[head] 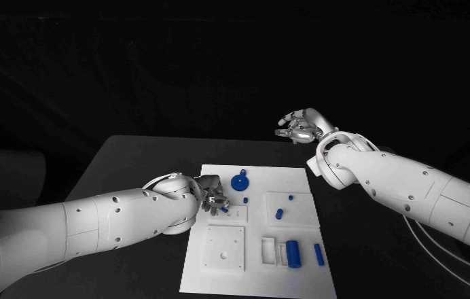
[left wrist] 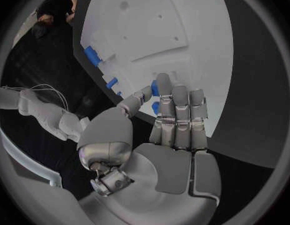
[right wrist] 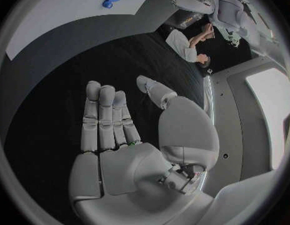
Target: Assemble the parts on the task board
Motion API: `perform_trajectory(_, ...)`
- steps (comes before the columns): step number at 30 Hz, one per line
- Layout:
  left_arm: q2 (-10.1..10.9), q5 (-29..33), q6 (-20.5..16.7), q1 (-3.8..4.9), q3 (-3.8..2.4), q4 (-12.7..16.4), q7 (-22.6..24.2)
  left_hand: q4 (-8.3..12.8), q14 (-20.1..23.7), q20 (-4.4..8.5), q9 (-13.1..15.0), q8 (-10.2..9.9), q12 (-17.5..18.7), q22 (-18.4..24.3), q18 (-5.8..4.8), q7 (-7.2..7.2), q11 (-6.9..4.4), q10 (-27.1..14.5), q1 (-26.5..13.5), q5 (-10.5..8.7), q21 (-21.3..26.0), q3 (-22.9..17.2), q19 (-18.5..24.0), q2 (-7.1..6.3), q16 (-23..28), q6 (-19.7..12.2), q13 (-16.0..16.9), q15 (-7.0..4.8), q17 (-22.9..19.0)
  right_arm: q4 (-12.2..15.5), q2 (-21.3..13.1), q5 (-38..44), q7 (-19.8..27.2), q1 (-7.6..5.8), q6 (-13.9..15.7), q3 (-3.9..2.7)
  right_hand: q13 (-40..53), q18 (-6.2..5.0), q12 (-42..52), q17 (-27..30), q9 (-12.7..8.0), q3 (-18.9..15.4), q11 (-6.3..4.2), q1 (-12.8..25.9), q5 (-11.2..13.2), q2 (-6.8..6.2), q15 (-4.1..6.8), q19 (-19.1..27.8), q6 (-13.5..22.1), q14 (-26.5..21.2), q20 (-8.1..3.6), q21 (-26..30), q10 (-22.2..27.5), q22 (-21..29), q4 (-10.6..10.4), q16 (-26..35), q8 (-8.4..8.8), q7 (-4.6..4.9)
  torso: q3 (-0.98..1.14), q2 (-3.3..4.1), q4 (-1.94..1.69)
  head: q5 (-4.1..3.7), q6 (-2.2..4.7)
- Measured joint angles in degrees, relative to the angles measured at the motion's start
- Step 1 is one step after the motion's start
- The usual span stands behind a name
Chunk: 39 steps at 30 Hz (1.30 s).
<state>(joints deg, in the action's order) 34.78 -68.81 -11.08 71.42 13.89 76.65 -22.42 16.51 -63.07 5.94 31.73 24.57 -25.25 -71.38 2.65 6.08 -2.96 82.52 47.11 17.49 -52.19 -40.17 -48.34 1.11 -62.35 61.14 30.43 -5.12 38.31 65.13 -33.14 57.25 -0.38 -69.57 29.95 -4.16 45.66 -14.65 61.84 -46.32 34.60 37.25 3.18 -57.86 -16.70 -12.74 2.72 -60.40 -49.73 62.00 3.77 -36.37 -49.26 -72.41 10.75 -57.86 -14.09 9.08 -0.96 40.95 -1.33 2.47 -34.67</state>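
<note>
Task board [head: 294,177] flat on the black table [head: 137,156], mid-table, directly ahead of the left hand and well short of the right. Assembly judged early: most parts loose.

Nearest the robot: long blue cylinder [head: 292,252] and slimmer blue pin [head: 319,254] lying side by side on the board, unseated, next to a white slotted block [head: 269,250]. White square plate [head: 224,247] beside them, its centre hole unfilled.

Mid-board: left hand [head: 214,200] over the board's left edge, fingers drawn together around a small blue part [left wrist: 155,89] held at the fingertips [left wrist: 164,82]; wrist view shows blue between thumb and fingers. Whether part already touches the board: cannot tell. Just beyond the fingertips, short blue peg [head: 279,213] lying loose and two smaller blue pieces [head: 292,196], seated or not unclear.

Farther: blue gear [head: 240,181] at the board's far end, apparently in place, though not confirmed.

Farthest: right hand [head: 301,126] raised past the board's far edge, well apart from every part, fingers together and half curled, holding nothing.

Remaining, by judgement: placing the held part, then the cylinder, pin and peg.
</note>
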Motion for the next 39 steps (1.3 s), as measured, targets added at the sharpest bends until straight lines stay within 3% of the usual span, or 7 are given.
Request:
perform_trajectory(6,-0.7,0.0,0.0,-0.59,-0.05,-0.4,0.0,0.0,0.0,0.0,0.3,0.0,0.0,0.0,0.0,-0.06,0.09,0.1,-0.2,0.02,0.0,0.0,0.0,-0.15,-0.2,0.1,0.1,0.0,0.0,0.0,0.1,0.0,0.0,0.0,-0.1,0.0,-0.1,0.03,0.0,0.0,0.0,0.0,0.0,0.0,0.0,0.0,0.0,0.0,0.0,0.0,0.0,0.0,0.0,0.0,0.0,0.0,0.0,-0.01,0.0,-0.01,0.0,0.0,-0.06)
perform_trajectory(33,-1.1,0.1,-0.1,-0.81,-0.16,-0.7,0.3,0.0,0.0,0.0,0.2,-0.3,0.0,-0.1,0.0,-0.3,-0.02,-0.1,-0.1,-0.03,0.0,0.1,0.0,-0.06,-0.2,0.3,0.1,0.0,0.0,0.0,0.2,0.0,-0.1,0.0,-0.4,0.0,-0.7,0.44,0.4,0.1,0.0,0.0,0.09,0.2,-0.8,0.24,0.0,-0.4,-0.1,0.0,0.01,0.2,-0.1,0.0,0.0,0.2,0.0,-0.06,0.01,-0.02,-0.02,-0.04,-0.23)
perform_trajectory(39,-0.7,0.2,-2.0,-1.07,-0.05,0.0,0.3,0.0,-0.2,0.14,0.2,-0.2,-0.3,-0.2,0.0,-0.31,-0.29,0.2,-0.1,0.12,0.0,0.1,-0.1,-0.06,-0.5,0.3,0.3,-0.16,0.0,0.0,0.2,0.0,-0.2,0.0,-0.4,0.0,-0.8,0.47,0.4,0.1,0.0,0.0,0.1,0.5,-0.8,0.47,0.0,-0.4,-0.2,0.0,0.01,0.4,-0.1,0.0,0.0,0.2,0.0,-0.03,0.02,-0.02,-0.04,-0.04,-0.41)
